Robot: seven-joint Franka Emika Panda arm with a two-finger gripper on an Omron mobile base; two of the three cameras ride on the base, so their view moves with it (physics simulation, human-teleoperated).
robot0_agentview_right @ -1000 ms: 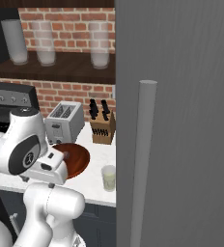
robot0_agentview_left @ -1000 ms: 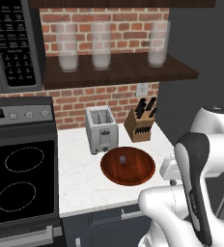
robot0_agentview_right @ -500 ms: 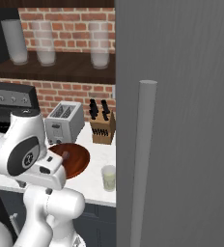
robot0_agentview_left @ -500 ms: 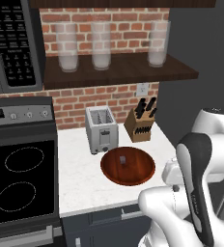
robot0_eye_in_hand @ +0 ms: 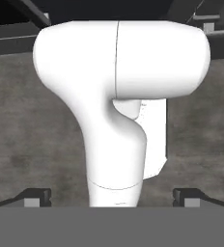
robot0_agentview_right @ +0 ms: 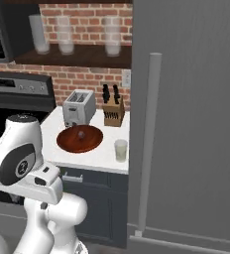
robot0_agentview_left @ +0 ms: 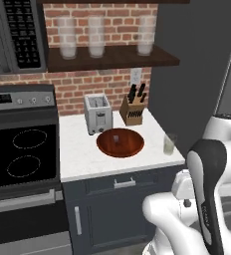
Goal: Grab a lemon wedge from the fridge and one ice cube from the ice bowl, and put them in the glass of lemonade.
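Note:
The fridge (robot0_agentview_right: 186, 124) stands shut at the right, its long bar handle (robot0_agentview_right: 147, 144) facing me; its dark side also rises right of the counter (robot0_agentview_left: 192, 74). The lemon wedge is hidden. On the white counter lies the ice bowl (robot0_agentview_left: 120, 142) (robot0_agentview_right: 80, 138) with a small ice cube (robot0_agentview_left: 116, 139) in it. The glass of lemonade (robot0_agentview_left: 169, 144) (robot0_agentview_right: 120, 150) stands right of the bowl, near the fridge. My gripper (robot0_eye_in_hand: 112, 198) is open, its fingertips (robot0_eye_in_hand: 36, 197) wide apart with nothing held, pointing down toward the floor.
A toaster (robot0_agentview_left: 97, 113) and a knife block (robot0_agentview_left: 132, 110) stand behind the bowl. Tall frosted glasses (robot0_agentview_left: 96, 37) line a shelf above. A stove (robot0_agentview_left: 23, 154) and a microwave (robot0_agentview_left: 13, 35) are at the left. Dark cabinets (robot0_agentview_left: 117, 199) sit under the counter.
The base has backed away from the counter, so the whole scene now sits higher and smaller in both base views. The gripper has stayed open.

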